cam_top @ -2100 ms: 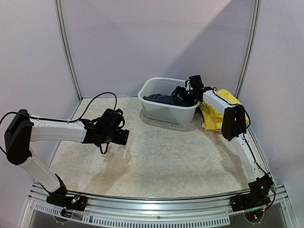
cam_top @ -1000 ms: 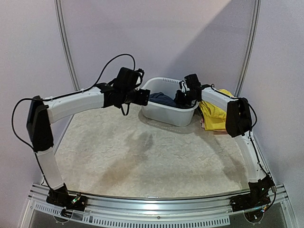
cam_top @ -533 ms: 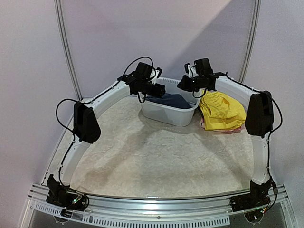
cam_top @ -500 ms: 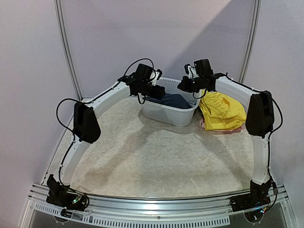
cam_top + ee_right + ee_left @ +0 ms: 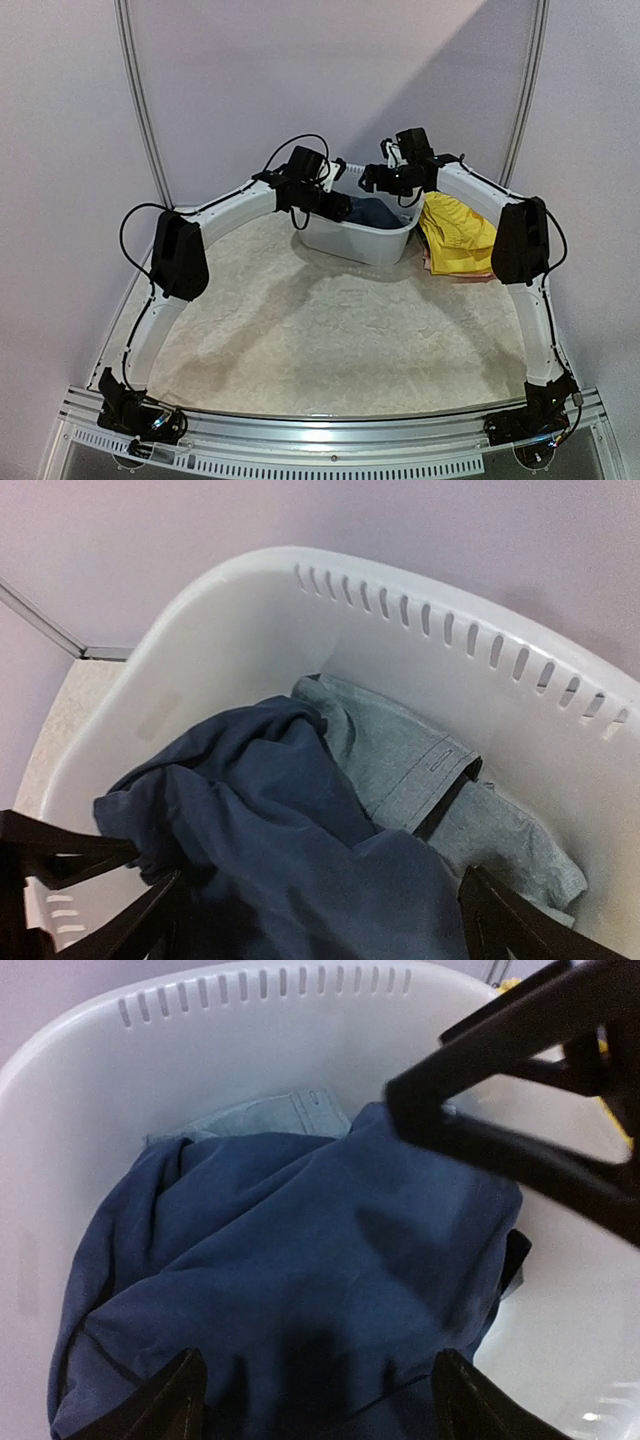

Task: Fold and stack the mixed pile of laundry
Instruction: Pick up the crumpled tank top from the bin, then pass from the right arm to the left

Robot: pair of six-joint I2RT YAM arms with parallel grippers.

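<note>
The left end effector (image 5: pixel 315 1400) and right end effector (image 5: pixel 320 922) hang open and empty over the white basin (image 5: pixel 355 243) at the desk's (image 5: pixel 330 340) 12 o'clock, left at its 9 o'clock side, right at its 12 o'clock rim. Inside, a navy garment (image 5: pixel 300 1290) lies over a grey garment (image 5: pixel 400 750). Yellow clothes (image 5: pixel 455 235) lie at the basin's 3 o'clock.

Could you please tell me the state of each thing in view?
White basin: upright, holding two garments.
Navy garment: crumpled in basin, on top.
Grey garment: in basin, partly under the navy one.
Yellow clothes: lying on table beside basin.
Left gripper: open over basin.
Right gripper: open over basin.
</note>
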